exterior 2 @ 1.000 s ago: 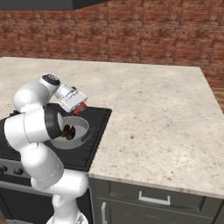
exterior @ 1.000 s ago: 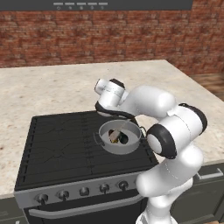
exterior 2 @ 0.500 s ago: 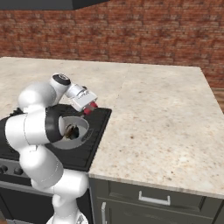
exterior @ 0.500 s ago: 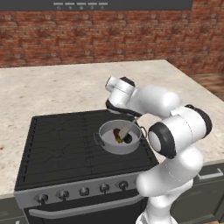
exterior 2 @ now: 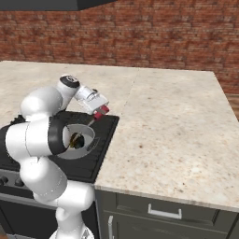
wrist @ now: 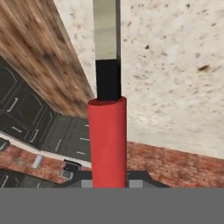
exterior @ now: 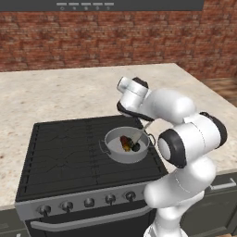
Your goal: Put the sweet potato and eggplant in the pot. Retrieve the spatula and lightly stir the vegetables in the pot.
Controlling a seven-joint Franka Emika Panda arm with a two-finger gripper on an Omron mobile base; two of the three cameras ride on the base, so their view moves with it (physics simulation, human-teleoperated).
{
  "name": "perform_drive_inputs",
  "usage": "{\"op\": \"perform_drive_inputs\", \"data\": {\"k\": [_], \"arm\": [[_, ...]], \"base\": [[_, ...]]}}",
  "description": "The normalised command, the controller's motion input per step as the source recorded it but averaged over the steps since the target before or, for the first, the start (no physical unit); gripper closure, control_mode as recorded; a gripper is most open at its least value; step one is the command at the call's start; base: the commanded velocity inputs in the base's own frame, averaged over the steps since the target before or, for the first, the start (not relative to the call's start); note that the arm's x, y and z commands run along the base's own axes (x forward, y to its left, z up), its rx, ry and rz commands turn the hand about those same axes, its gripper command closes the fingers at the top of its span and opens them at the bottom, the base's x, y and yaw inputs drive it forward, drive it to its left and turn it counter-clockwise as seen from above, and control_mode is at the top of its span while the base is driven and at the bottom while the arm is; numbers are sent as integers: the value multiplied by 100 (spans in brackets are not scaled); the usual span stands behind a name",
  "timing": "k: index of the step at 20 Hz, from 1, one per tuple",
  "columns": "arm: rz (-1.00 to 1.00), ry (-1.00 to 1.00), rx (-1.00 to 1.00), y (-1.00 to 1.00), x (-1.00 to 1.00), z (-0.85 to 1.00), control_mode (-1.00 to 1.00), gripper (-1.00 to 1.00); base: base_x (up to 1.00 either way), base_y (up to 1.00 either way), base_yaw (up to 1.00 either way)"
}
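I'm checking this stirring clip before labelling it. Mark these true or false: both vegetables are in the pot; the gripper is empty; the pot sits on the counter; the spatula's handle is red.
1. Both vegetables are in the pot. True: the sweet potato and eggplant lie inside.
2. The gripper is empty. False: it is shut on the spatula.
3. The pot sits on the counter. False: it is on the stove.
4. The spatula's handle is red. True.

Even, bright, flat rendered light all round, no glare; soft shadow sits under the pot [exterior: 126,150]; textures look coarse, perhaps slightly blurred close up in the hand view.
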Motion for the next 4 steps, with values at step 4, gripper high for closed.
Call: {"op": "perform_drive_inputs", "data": {"k": [4], "arm": [[0,10,-6,-19,11,13,-100,100]], "base": [[0,0,0]]}}
